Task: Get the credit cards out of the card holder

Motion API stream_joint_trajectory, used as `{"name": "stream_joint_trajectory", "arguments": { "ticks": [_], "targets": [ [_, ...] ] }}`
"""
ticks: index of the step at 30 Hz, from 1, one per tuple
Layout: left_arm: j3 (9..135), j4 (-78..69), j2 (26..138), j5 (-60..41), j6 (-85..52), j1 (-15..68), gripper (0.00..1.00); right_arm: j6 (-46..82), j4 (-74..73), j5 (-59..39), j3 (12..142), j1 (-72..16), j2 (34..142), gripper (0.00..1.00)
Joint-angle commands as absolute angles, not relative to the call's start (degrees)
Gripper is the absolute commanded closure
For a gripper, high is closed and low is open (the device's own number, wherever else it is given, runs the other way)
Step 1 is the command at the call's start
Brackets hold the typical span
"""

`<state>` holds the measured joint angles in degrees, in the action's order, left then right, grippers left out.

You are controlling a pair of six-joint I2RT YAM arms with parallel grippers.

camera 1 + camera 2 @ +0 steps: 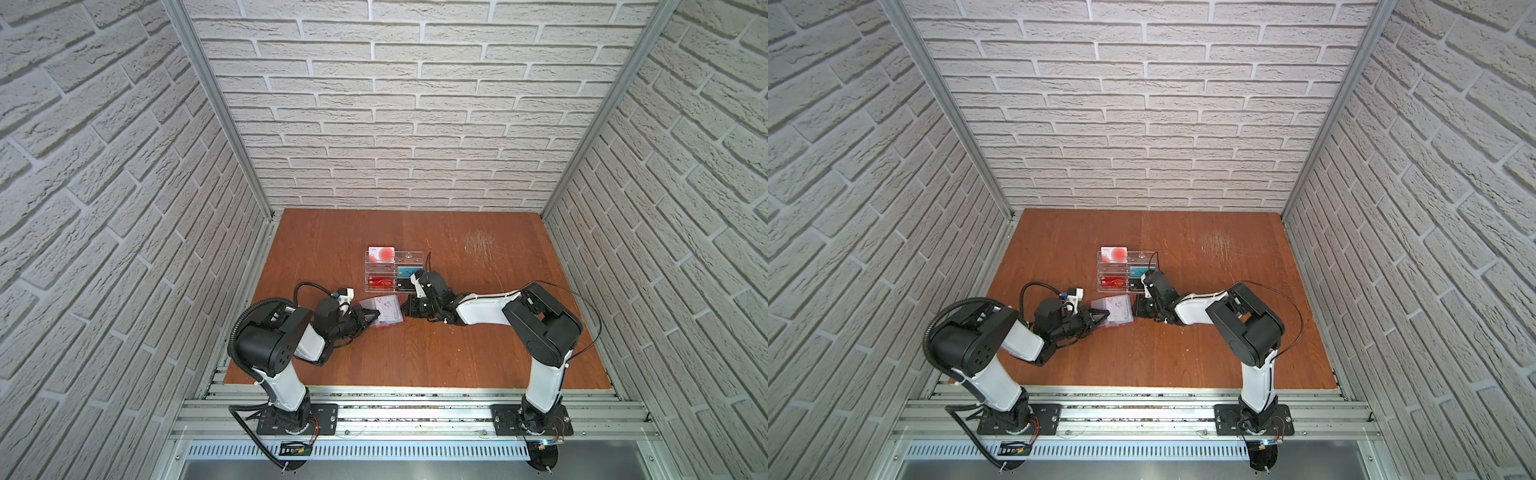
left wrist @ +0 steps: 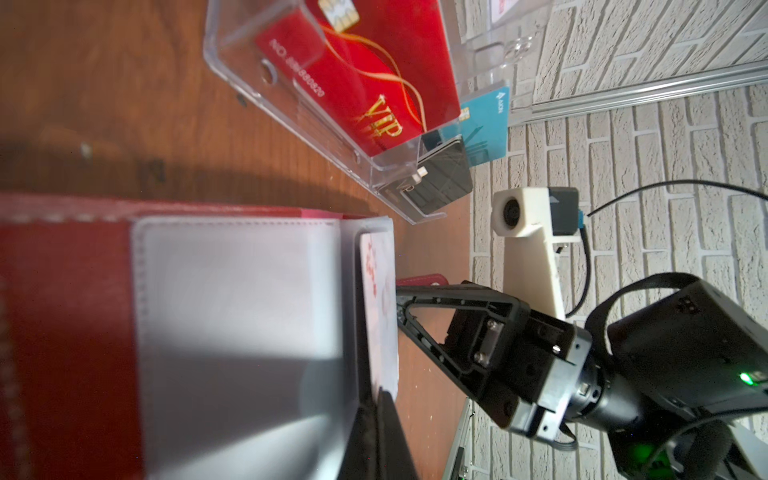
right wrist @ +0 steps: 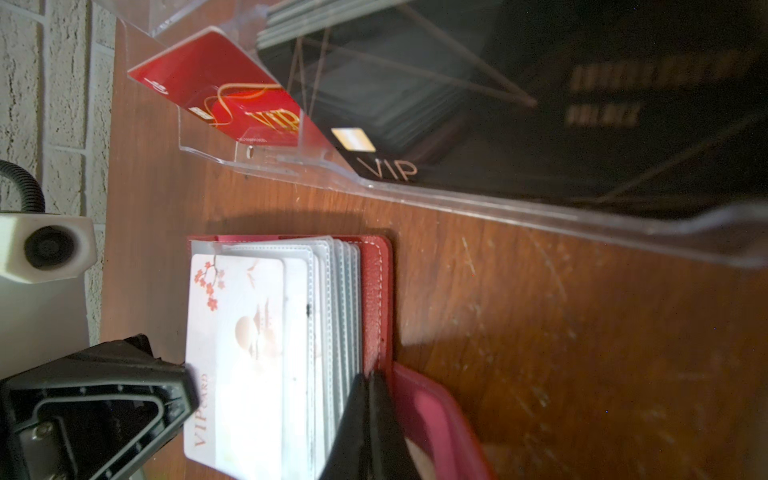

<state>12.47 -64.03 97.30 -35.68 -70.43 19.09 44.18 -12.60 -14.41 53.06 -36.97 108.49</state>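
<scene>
The wooden table (image 1: 415,357) is carrying everything. In both top views the left arm (image 1: 286,332) is rising from its base at the table's 7 o'clock edge, folding at the elbow and stretching low toward the centre. The right arm (image 1: 540,328) is mirroring it from 5 o'clock, with its forearm lying low and its wrist bending down.

The clear acrylic tiered rack (image 1: 409,257) is standing near the centre, holding a white card with red circles (image 1: 381,254) and a red VIP card (image 2: 374,83). The red card holder (image 1: 390,320) is lying open just at the rack's 6 o'clock, its sleeves fanned. The white VIP card (image 3: 237,353), printed with red blossoms, is lying uppermost on them.

The left gripper (image 1: 375,313), jaws closed, is touching that card's edge from 9 o'clock; whether it is clamping the card cannot be told. The right gripper (image 2: 400,297), jaws together, is resting its tips on the holder's 3 o'clock edge beside the red snap tab (image 2: 424,277).
</scene>
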Motion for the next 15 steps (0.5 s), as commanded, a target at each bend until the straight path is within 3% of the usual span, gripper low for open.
{"name": "stream_joint_trajectory", "arguments": {
  "ticks": [1,15],
  "targets": [
    [11.4,-69.1,96.7,-37.1,-69.1,18.0,1.0,44.2,-8.3,-14.9,52.6,-37.8,110.8,0.94],
    [11.0,-63.3,93.3,-39.3,-65.7,15.5,1.0,44.5,-8.6,-14.6,51.9,-37.6,110.1,0.94]
  ]
}}
